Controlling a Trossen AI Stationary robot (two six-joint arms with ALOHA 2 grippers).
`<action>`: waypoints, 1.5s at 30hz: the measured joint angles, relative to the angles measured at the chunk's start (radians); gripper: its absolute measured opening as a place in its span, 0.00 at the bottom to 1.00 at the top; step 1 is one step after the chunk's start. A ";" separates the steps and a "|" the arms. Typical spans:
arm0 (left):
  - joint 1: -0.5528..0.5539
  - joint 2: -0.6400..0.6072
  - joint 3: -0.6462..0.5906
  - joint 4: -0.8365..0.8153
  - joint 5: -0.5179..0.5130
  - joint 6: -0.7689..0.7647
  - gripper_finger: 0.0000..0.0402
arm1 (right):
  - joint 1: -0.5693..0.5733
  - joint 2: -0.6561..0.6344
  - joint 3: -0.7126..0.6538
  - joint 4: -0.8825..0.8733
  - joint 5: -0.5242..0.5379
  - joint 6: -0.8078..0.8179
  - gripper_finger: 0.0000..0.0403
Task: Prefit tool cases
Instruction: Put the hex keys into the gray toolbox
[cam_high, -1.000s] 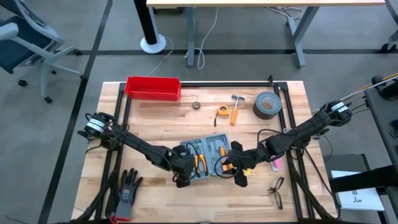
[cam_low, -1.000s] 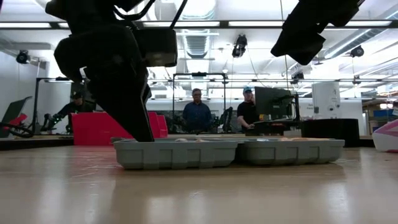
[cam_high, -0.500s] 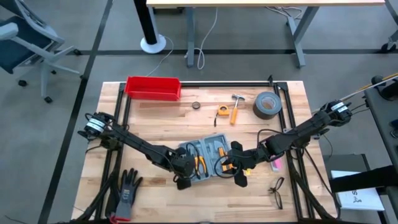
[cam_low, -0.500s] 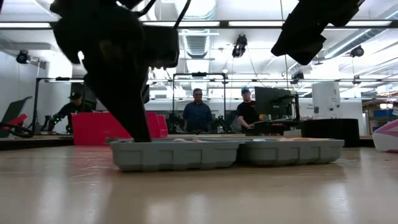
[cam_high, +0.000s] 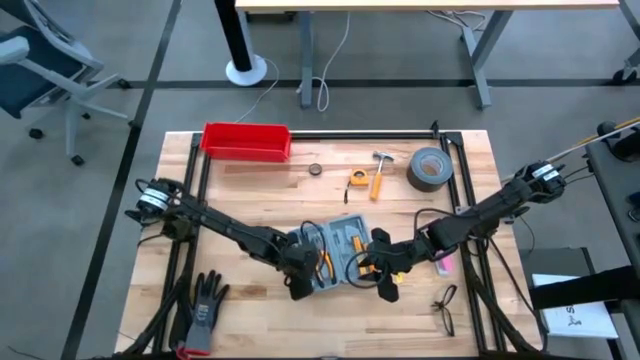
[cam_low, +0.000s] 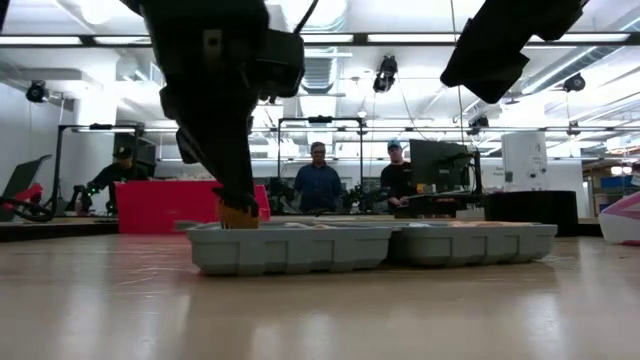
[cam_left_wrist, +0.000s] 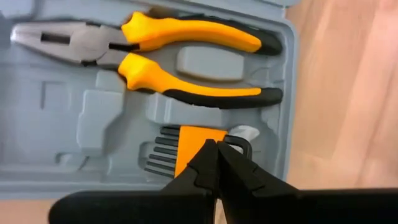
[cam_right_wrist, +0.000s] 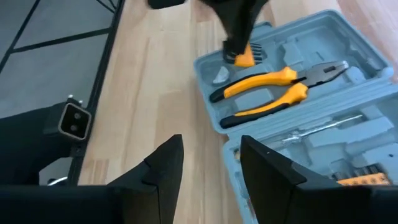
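Observation:
The grey-blue tool case (cam_high: 340, 245) lies open and flat on the wooden table, yellow-handled pliers (cam_left_wrist: 186, 37) in its moulded tray (cam_left_wrist: 74, 112). My left gripper (cam_high: 305, 272) stands over the case's near left corner, shut on an orange holder of black hex keys (cam_left_wrist: 189, 142). In the low view the holder (cam_low: 238, 214) shows just above the case's rim (cam_low: 290, 232). My right gripper (cam_right_wrist: 208, 171) hangs open above the table at the case's near right side (cam_high: 385, 280), nothing between its fingers. My left gripper pinches the orange holder's near edge (cam_left_wrist: 202, 144) between its two fingertips (cam_left_wrist: 214, 155). The fingers come from above, slanting down. The holder (cam_right_wrist: 244, 59) hangs below them, its keys sticking out sideways, lifted a little above the tray.
At the table's far side stand a red bin (cam_high: 246, 141), a hammer (cam_high: 380, 172), a tape measure (cam_high: 357, 178) and a roll of grey tape (cam_high: 430, 168). A glove (cam_high: 205, 310) and glasses (cam_high: 445, 308) lie near the front edge. People stand in the room behind (cam_low: 318, 185).
My left gripper has risen out of the case's near left corner and rolled a little, bringing the orange hex-key holder up above the rim. My right gripper has kept its place.

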 joint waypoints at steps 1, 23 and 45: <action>0.008 0.000 0.000 -0.001 0.014 -0.019 0.00 | 0.005 0.000 0.000 0.002 0.000 0.000 0.34; 0.048 -0.059 0.000 0.008 0.109 0.077 0.00 | 0.023 0.000 0.000 0.033 0.002 0.011 0.33; 0.063 -0.059 0.000 -0.052 0.119 0.695 0.00 | 0.023 0.000 0.000 0.033 0.028 0.046 0.34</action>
